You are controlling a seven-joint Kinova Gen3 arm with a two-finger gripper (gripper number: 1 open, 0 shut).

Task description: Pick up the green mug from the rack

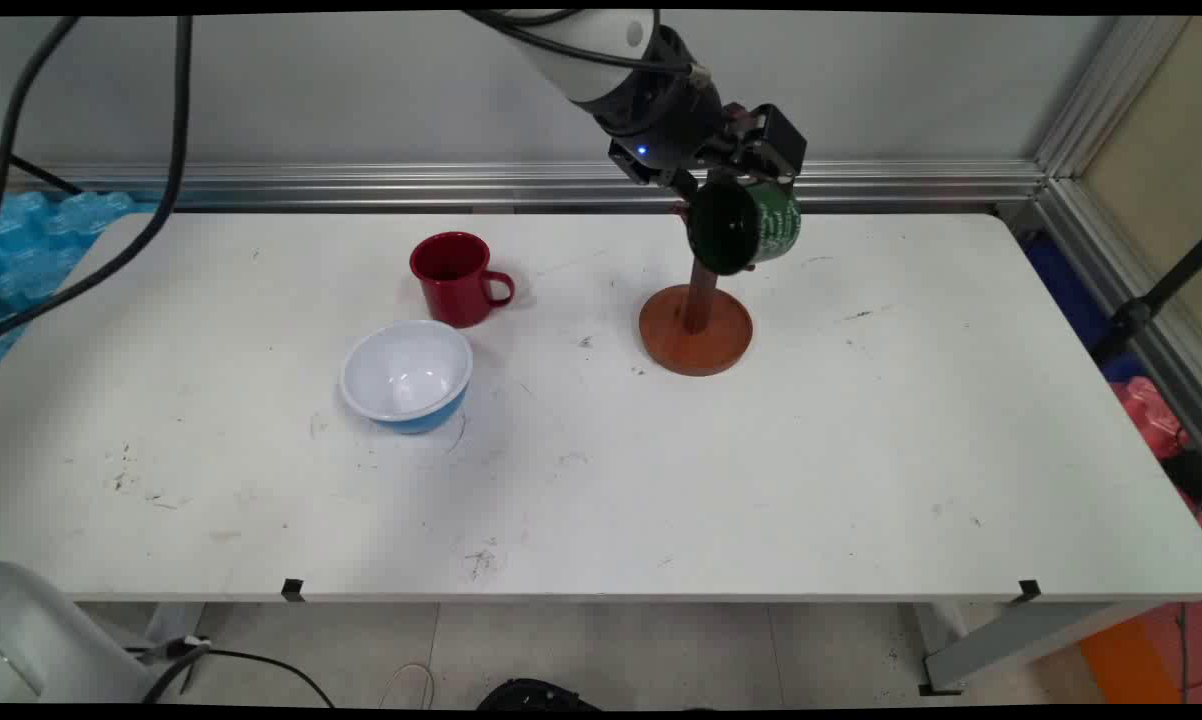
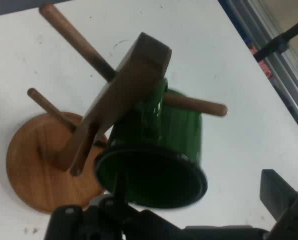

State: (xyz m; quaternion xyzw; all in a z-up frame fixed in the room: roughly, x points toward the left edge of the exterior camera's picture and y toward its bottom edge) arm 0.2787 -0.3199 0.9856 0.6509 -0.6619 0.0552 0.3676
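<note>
Broadly, the white table (image 1: 861, 450) lies under the gripper and bears everything else, so that all of it sits within one flat reach.

Directly beneath the gripper a wooden mug tree (image 1: 696, 325) is stood on its round base. Its post is upright and its pegs (image 2: 196, 105) slant outward, a shape suited to carrying cups by their handles.

Well apart from the gripper, to the left of the tree in the main view, a bowl (image 1: 406, 375) is set upright, blue outside and white inside. Nothing is seen in it.

Closest to the gripper, a green mug (image 2: 158, 145) is found against the top of the tree. It is turned on its side with its dark mouth toward the hand camera. Nothing is seen inside it, and nothing loose could be kept in at that tilt. It seems to be carried by a peg, though the handle is hidden.

Just beyond the bowl, a red mug (image 1: 453, 278) is stood upright with its handle pointed toward the tree. Its inside is in shadow and no contents can be made out.

The gripper (image 2: 193, 180) is seen with its fingers spread apart. One finger is at the mug's rim. The other is held clear of the mug's wall, so no clamping is shown.
</note>
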